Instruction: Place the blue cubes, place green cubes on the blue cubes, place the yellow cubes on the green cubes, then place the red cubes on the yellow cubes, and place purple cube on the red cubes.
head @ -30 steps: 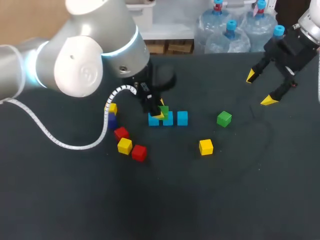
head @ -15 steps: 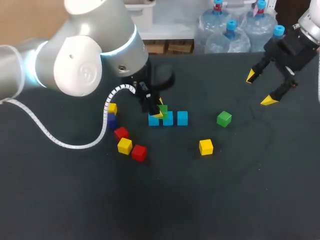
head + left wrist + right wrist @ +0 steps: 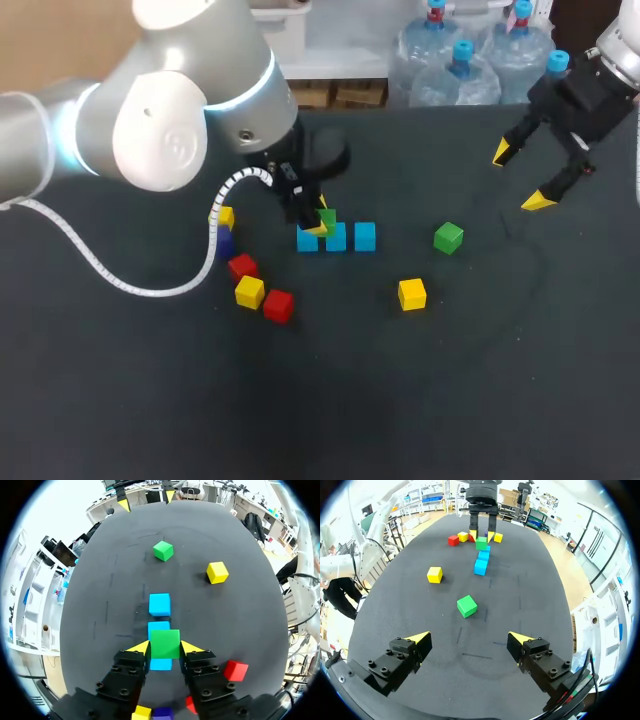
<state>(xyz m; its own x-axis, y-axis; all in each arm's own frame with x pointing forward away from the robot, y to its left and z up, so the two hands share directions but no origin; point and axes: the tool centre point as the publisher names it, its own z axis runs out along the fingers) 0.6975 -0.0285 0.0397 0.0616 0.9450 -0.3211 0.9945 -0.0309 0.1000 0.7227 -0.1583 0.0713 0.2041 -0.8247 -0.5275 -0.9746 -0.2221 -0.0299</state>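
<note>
The left hand (image 3: 165,648) grips a green cube (image 3: 165,641) by two opposite side faces, one yellow tip flat on each, over the seam of the two nearer blue cubes (image 3: 161,664); whether it rests on them or hangs just above, I cannot tell. I judge these cubes light, rigid and smooth-faced. There is nothing to crush, but one may twist or slip if pinched off-centre or across a corner; the sound hold is the one shown, mid-height on parallel faces, top and bottom left free for stacking.

The third blue cube (image 3: 159,604) lies just ahead, in line. In the head view, at eight o'clock from that row, sit the red cubes (image 3: 278,305), yellow cubes (image 3: 249,291) and purple cube (image 3: 222,241), close together; a lone yellow cube (image 3: 411,293) lies at five o'clock and a second green cube (image 3: 448,237) at three.

No box or tray is among them; every cube not in the left hand lies loose on the bench (image 3: 400,400).

Farthest off, at two o'clock, the right hand (image 3: 519,177) hangs over the bench, fingers spread wide, holding nothing.
</note>
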